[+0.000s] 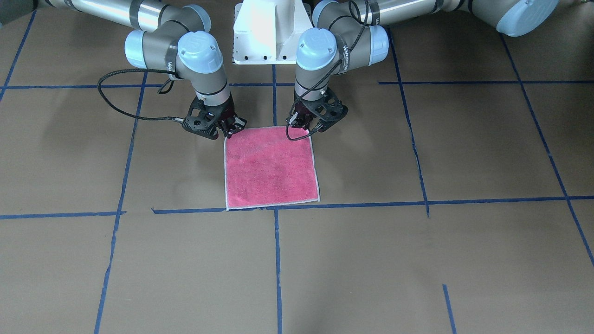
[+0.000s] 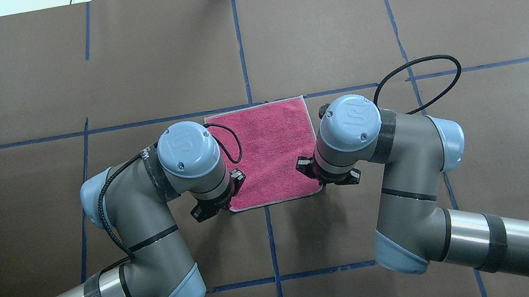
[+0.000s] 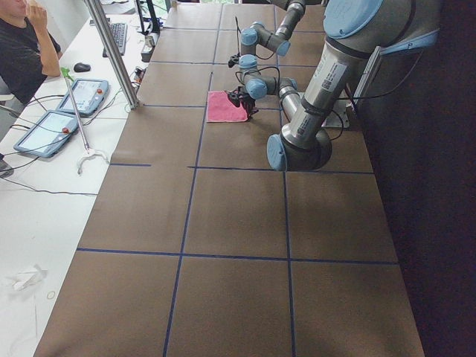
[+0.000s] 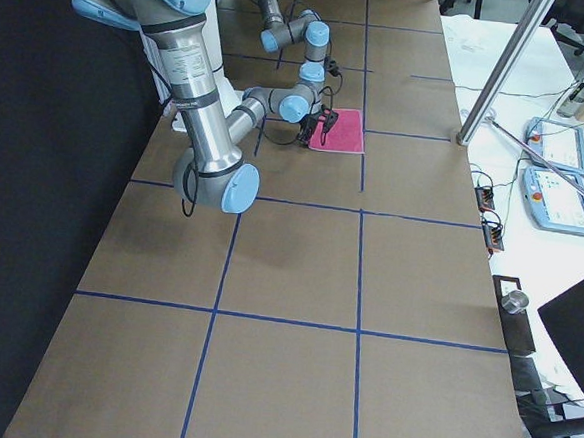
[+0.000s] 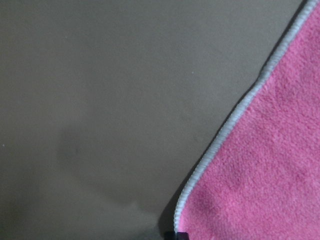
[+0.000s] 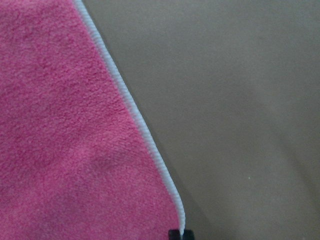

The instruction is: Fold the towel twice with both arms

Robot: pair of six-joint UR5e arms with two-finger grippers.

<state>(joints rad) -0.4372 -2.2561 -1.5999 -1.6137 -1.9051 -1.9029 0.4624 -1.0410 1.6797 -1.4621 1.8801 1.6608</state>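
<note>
Setting up the first fold, left claw (image 1: 309,131) and right claw (image 1: 231,131) sit at the upper corners of the flat pink-red towel (image 1: 271,169), mid-frame on the worktop (image 1: 417,260); the left is closed and the right is closing, and the next move calls for pinching both corners and carrying them down-frame together.

Towel (image 1: 271,167): we find it lying flat on the surface (image 1: 417,260), just in front of the robot's base (image 1: 267,37).
Left claw (image 1: 312,129): over its robot-side corner, on the robot's left.
Right claw (image 1: 232,131): over the opposite robot-side corner.

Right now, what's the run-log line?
pink square terry towel: flat, unfolded | left fingers: robot-side corner | right fingers: other robot-side corner | grip: left closed, right closing
</note>
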